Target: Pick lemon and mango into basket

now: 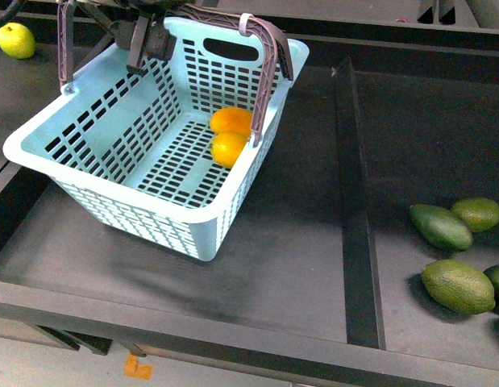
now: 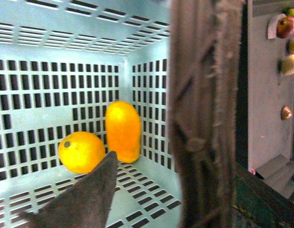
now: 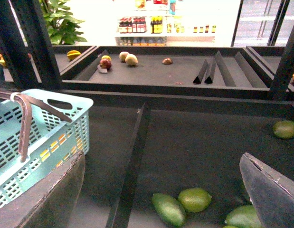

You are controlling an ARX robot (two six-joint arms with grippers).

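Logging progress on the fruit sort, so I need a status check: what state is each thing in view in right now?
basket: upright on the shelf, handle raised, two fruits inside.
mango: in the basket, against its wall.
lemon: in the basket, touching the mango.
yellow fruit: outside the basket, on the shelf behind it.
green fruits: lying loose in the neighbouring compartment.
right gripper: jaws open, empty.
left gripper: over the basket, jaws unclear.

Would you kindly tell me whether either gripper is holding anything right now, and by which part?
That can be settled only for the right one. The right gripper is open over the dark shelf, its fingers empty. The left gripper, above the light teal slotted plastic basket, has its jaws unclear, so whether it is holding anything, and by which part, can't be told.
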